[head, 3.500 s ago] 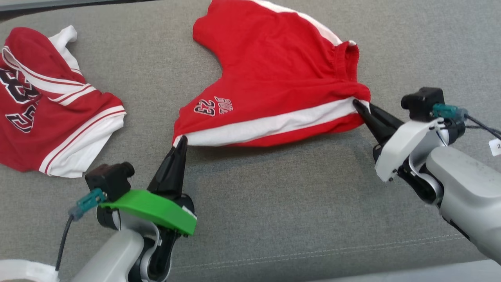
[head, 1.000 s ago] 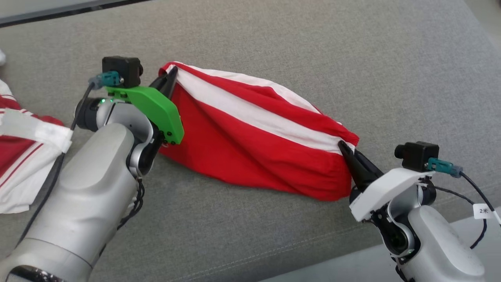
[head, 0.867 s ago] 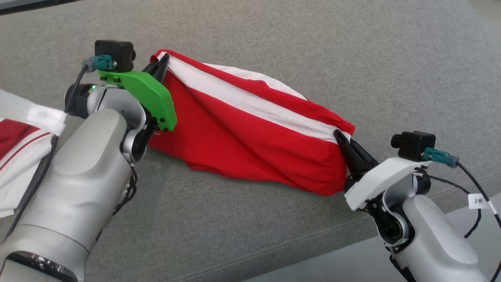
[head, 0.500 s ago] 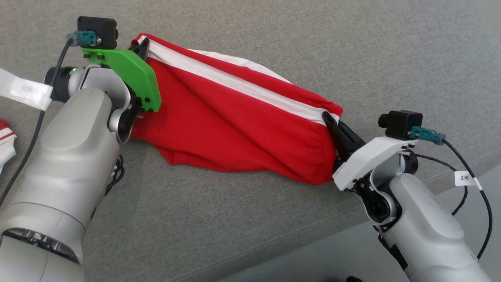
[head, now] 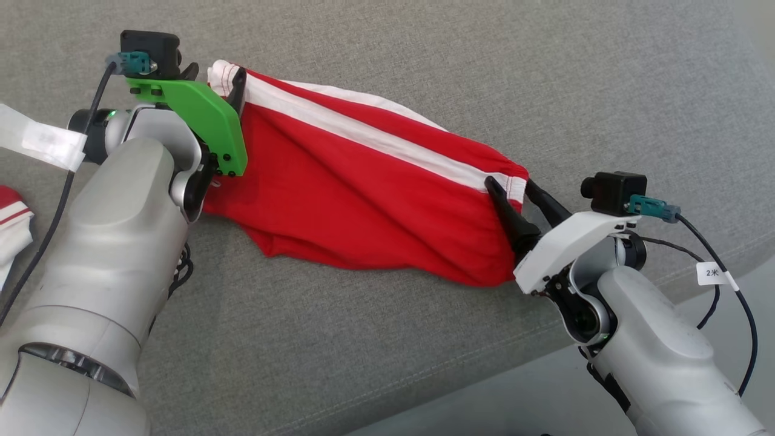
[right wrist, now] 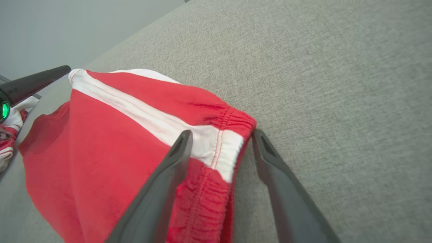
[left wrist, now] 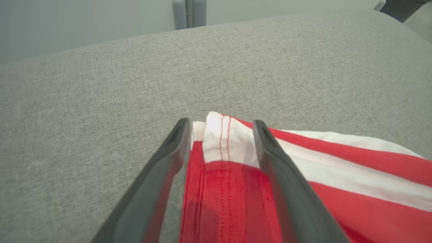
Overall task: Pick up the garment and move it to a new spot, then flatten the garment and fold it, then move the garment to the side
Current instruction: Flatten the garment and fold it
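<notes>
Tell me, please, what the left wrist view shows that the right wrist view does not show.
Left wrist view: the left gripper, jaws apart astride the stitched leg hem of the red shorts, and a grey post beyond the cushion. Right wrist view: the right gripper, jaws apart at the gathered waistband, a finger of the left gripper, and a second red-and-white garment. Both: the shorts' white stripe, the grey cushion, and cloth that lies unclamped between open jaws.
</notes>
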`<state>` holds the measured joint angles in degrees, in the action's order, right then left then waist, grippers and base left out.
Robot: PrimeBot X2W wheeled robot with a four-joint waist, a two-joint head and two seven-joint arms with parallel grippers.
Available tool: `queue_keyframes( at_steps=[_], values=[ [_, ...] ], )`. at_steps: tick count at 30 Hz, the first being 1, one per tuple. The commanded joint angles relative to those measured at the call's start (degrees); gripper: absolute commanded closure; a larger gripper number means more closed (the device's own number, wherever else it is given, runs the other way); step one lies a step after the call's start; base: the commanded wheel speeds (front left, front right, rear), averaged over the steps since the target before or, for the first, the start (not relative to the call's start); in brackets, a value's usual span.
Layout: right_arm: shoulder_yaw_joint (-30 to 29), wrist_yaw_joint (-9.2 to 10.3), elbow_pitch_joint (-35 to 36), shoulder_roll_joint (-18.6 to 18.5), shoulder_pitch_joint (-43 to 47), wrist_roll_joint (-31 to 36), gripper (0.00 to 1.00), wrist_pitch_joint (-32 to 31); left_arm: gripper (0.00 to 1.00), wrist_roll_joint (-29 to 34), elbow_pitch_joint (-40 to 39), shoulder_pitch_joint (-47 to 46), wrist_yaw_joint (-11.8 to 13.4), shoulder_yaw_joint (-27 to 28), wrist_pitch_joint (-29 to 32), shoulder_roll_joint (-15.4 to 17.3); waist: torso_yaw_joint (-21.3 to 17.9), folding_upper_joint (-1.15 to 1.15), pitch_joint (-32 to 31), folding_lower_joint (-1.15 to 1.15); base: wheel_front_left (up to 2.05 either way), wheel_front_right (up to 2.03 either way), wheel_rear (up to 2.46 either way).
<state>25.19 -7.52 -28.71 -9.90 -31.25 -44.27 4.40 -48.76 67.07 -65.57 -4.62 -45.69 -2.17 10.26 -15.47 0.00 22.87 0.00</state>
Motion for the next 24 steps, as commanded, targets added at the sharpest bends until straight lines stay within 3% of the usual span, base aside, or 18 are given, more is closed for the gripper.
queue_keyframes(
  at_steps=[1, 8, 15, 24],
  values=[
    [0.34, 0.05, -0.16, -0.48, -0.14, -0.14, 0.00, 0.00, 0.00, 0.37, 0.38, -0.51, -0.34, -0.26, -0.07, -0.02, 0.29, 0.00, -1.09, 0.00, 0.00, 0.00, 0.00],
    [0.02, 0.06, 0.14, -3.17, 2.41, 0.85, 0.00, -0.21, 0.00, -0.14, 2.51, 2.51, -1.18, -1.20, 0.38, -1.29, 1.23, 0.00, -4.84, 0.00, 0.00, 0.00, 0.00],
    [-4.80, 0.05, 2.68, -6.05, 7.81, 2.14, 0.00, 0.05, 0.00, -2.70, 3.96, 8.31, -1.59, -0.14, 0.18, -2.63, 3.33, 0.00, -8.74, 0.00, 0.00, 0.00, 0.00],
    [-12.22, 0.05, 11.67, -4.92, 13.52, 5.69, 0.00, -3.43, 0.00, -5.15, 5.39, 13.13, -0.60, 1.31, 1.19, -2.53, 2.95, 0.00, -9.28, 0.00, 0.00, 0.00, 0.00]
  ],
)
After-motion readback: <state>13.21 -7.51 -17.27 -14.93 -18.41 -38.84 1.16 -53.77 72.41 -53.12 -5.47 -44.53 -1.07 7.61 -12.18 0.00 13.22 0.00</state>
